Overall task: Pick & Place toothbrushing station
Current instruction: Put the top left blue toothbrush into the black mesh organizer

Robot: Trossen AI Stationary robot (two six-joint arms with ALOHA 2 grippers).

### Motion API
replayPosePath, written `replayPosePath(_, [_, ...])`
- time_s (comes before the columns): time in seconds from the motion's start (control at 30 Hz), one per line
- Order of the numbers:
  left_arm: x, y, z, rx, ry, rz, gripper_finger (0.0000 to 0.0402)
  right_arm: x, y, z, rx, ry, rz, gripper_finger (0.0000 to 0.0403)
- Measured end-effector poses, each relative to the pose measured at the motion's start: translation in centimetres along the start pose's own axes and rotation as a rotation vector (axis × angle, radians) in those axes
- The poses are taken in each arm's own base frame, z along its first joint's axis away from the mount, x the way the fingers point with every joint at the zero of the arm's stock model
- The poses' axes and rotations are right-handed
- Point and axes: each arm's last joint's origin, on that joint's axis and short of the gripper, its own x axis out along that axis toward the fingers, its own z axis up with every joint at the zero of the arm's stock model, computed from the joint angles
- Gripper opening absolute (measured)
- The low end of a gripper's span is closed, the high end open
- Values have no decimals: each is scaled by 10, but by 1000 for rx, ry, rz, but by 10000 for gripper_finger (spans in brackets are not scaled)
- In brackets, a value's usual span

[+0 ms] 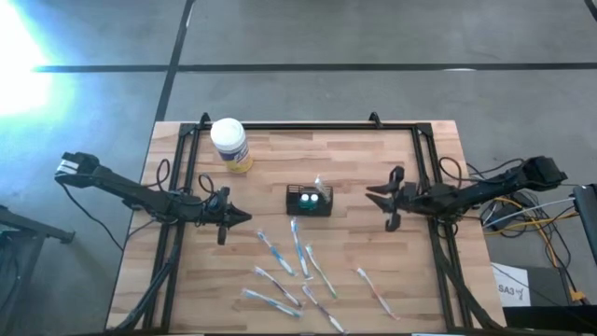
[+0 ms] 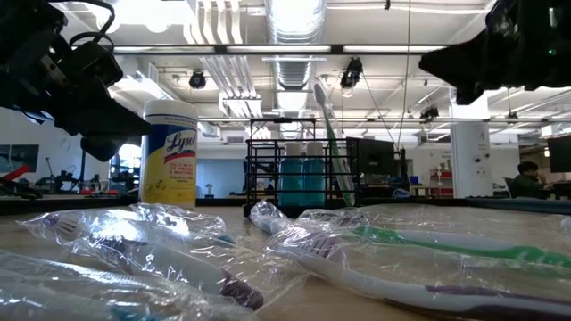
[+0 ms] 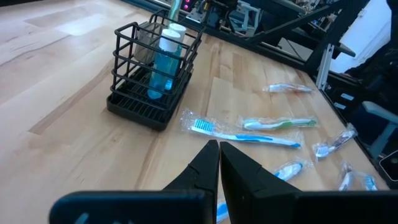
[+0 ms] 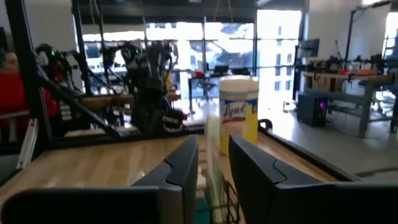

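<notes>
The toothbrushing station point(image 1: 309, 200), a small black wire holder, stands upright on its base at the table's middle. It holds two blue tubes point(image 3: 163, 62) and one wrapped green toothbrush point(image 2: 330, 143) that leans in it, head up. Several wrapped toothbrushes point(image 1: 298, 250) lie flat on the near half of the table. My left gripper point(image 1: 244, 217) hangs shut to the left of the station and slightly nearer, above the wood, its fingertips point(image 3: 219, 149) together. My right gripper point(image 1: 373, 196) hangs to the right of the station, apart from it. Its fingers point(image 4: 213, 155) stand open with nothing between them.
A white-lidded yellow wipes jar point(image 1: 230, 144) stands at the far left of the table. A black frame point(image 1: 308, 125) runs along the far edge and down both sides. Bare wood lies between the jar and the station. A person point(image 2: 526, 178) sits in the room beyond.
</notes>
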Motion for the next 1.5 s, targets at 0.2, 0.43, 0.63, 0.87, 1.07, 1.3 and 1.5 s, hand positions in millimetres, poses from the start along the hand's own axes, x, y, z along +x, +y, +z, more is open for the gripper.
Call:
replayPosePath(0.2, [0, 0, 0, -6, -2, 4, 19, 0, 0, -5, -2, 49, 0, 32])
replayPosePath(0.43, [0, 0, 0, -11, -3, 8, 19, 2, 1, -14, -25, 116, 2, 9])
replayPosePath(0.63, [0, 1, 0, -10, 0, 12, 19, 6, 2, -18, -22, 152, 1, 8])
replayPosePath(0.87, [0, 1, -1, -8, 3, 13, 19, 43, 21, 1, -35, 248, 13, 8])
replayPosePath(1.07, [0, 1, -1, -10, 4, 13, 19, 100, 46, 14, -59, 446, -4, 8])
replayPosePath(1.3, [-1, 4, -6, -6, 20, 18, 19, 172, 84, 19, -27, 664, 160, 8])
replayPosePath(1.5, [-1, 3, -6, 9, 23, 15, 19, 229, 111, 9, -87, 852, 199, 8])
